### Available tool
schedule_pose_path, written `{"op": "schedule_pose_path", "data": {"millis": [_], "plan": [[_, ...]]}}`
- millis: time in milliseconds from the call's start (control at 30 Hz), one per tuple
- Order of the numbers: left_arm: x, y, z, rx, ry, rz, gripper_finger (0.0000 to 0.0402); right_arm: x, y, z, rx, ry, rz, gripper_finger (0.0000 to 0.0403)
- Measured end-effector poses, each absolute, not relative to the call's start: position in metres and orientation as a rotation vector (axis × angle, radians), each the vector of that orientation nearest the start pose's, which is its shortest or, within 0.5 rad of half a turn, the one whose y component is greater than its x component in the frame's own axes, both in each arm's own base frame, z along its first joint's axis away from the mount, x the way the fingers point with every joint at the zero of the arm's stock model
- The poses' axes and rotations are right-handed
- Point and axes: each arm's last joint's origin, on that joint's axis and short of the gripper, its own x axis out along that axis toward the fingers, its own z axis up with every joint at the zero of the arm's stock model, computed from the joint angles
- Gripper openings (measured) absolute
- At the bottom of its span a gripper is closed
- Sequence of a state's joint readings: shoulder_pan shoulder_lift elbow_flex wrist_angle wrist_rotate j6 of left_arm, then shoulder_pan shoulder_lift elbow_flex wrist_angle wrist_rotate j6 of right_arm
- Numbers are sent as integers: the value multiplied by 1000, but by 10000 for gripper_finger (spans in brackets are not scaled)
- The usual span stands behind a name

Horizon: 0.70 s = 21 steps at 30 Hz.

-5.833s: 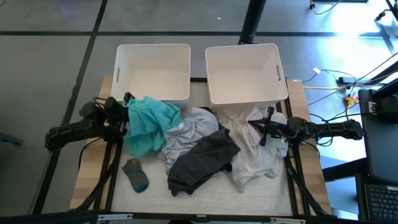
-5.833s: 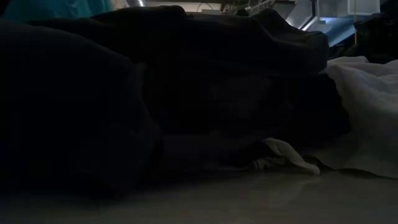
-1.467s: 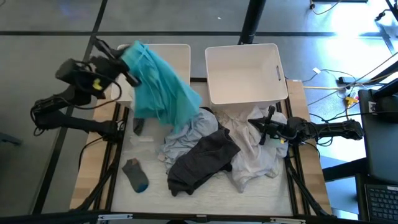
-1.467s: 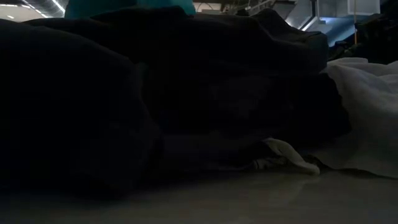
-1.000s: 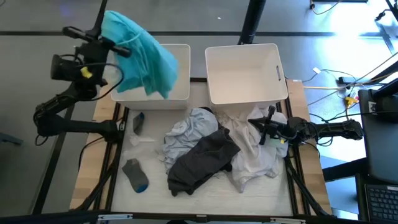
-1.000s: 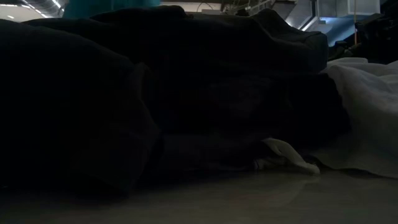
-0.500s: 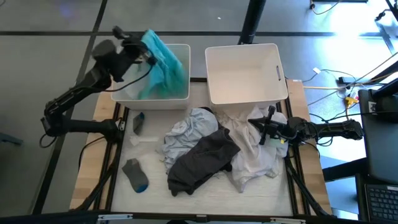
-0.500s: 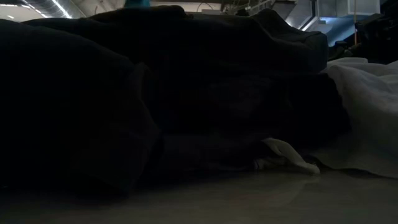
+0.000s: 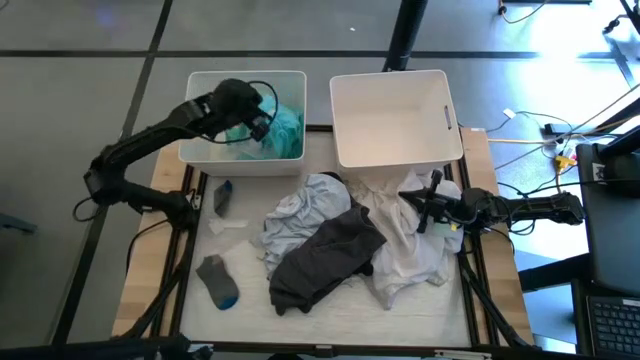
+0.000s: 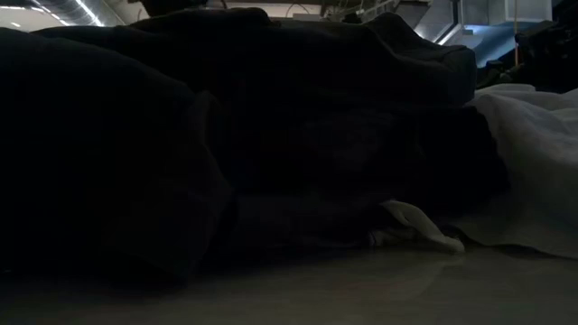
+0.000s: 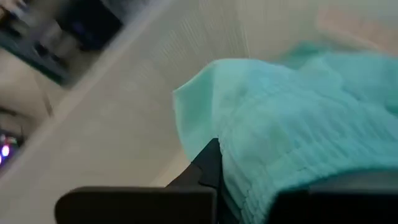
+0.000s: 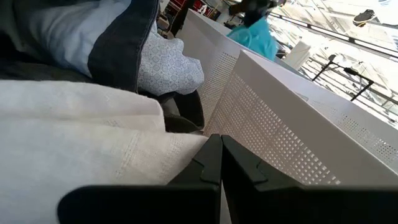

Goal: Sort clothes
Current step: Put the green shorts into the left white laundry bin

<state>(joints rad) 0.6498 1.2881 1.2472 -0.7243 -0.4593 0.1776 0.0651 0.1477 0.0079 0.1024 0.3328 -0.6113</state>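
My left gripper (image 9: 256, 120) reaches down into the left white bin (image 9: 196, 100) and is shut on the teal garment (image 9: 283, 128), which lies bunched inside the bin. The garment also fills the right part of the left wrist view (image 11: 298, 118). My right gripper (image 9: 432, 208) waits, shut, over the white garment (image 9: 415, 255) at the right of the clothes pile. I cannot tell whether it touches the cloth. A light grey garment (image 9: 300, 205) and a dark grey one (image 9: 330, 250) lie heaped mid-table. A grey sock (image 9: 217, 280) lies flat at the near left. My left gripper has a bunched fold of the teal garment (image 11: 249, 168) between its two fingers, coming from above and slanting down into the bin. The cloth covers one finger, so I cannot tell how many layers it holds. The rest of the garment lies slack on the bin's floor.
The right white bin (image 9: 445, 95) stands at the far edge beside the left one; its perforated wall (image 12: 280, 112) is close to my right gripper. A small grey piece (image 9: 222, 196) lies near the left bin. The dark garment (image 10: 226, 135) blocks most of the low view.
My left gripper has swung from high over the left bin's far left corner toward the right and down into the bin, still shut on the teal garment. The garment hung spread out in the air. It now lies bunched inside the bin.
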Motion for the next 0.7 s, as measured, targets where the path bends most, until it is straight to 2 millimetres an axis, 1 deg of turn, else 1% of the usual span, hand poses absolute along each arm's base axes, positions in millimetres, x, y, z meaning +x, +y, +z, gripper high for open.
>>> {"op": "schedule_pose_path", "data": {"millis": [100,200,267,400,533,633,700], "plan": [[205,172,330,32,950,977,12,105,-3,164,-615,117,-248,10],[208,174,327,24,963,977,24,105,-3,164,-615,118,-248,10],[208,174,327,24,961,977,40,105,-3,164,-615,117,-248,10],[205,172,330,26,950,980,92,105,-3,164,-615,117,-248,10],[199,168,341,32,929,983,145,105,-3,164,-615,117,-248,10],[194,163,360,22,882,996,177,105,-3,164,-615,117,-248,10],[189,158,373,-5,843,975,192,105,-3,164,-614,117,-248,10]]}}
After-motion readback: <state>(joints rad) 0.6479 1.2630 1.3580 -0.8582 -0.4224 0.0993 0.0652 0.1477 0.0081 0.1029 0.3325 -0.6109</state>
